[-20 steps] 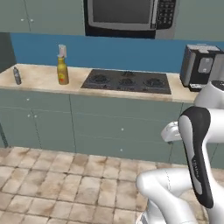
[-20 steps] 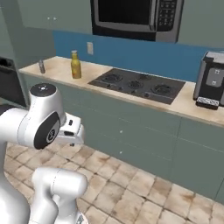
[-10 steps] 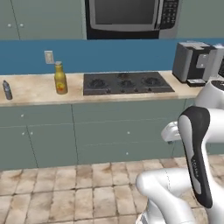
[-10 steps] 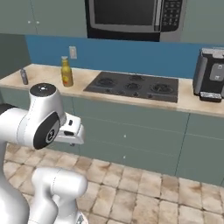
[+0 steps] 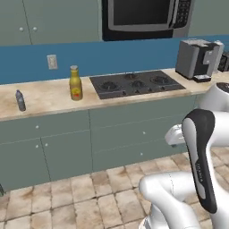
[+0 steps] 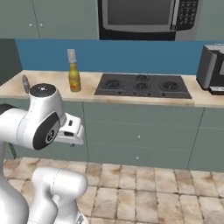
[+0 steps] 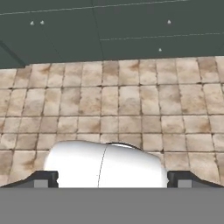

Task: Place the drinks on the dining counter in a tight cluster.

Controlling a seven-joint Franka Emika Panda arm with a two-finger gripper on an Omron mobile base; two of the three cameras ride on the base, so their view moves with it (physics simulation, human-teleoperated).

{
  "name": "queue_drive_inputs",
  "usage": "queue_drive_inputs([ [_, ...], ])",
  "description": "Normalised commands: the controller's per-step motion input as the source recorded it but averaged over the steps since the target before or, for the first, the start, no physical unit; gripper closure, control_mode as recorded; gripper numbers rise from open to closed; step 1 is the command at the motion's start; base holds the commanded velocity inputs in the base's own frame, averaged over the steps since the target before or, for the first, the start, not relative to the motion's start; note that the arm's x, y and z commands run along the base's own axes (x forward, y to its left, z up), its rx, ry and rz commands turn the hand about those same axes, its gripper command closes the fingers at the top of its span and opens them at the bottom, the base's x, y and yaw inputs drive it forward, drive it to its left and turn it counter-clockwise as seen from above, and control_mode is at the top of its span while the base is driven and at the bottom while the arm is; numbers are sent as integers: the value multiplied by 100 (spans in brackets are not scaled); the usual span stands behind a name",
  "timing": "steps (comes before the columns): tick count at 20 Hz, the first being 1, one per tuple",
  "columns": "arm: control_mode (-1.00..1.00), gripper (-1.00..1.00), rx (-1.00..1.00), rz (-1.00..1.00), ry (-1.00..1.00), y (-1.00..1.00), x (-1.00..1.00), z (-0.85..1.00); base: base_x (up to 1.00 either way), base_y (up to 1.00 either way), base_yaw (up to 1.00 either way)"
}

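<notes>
Two drinks stand on the beige wall counter. The taller amber bottle with a yellow-red label is just left of the cooktop. The small slim water bottle stands further left. The dining counter is out of view. My arm is folded up close to the base, far from the bottles. In the hand view my gripper points down at the tiled floor, open, its fingertips wide apart with nothing between them.
A black cooktop is set into the wall counter, with a microwave above it and a coffee machine at the right. Grey-green cabinets front the counter. Tiled floor lies between me and them.
The whole picture has shifted in both base views, so the base has moved; the wall counter now looks closer. The arm keeps its folded pose and the gripper stays open.
</notes>
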Motion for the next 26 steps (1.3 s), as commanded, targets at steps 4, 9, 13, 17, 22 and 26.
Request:
queue_drive_inputs([
  [4,100,-100,0,0,0,0,0,0,39,61,-22],
  [9,100,-100,0,0,0,0,0,0,42,0,4],
  [13,100,-100,0,0,0,0,0,0,46,2,5],
  [17,100,-100,0,0,0,0,0,0,54,42,0],
  [22,100,-100,0,0,0,0,0,0,67,64,-9],
  [26,100,-100,0,0,0,0,0,0,69,74,-15],
])
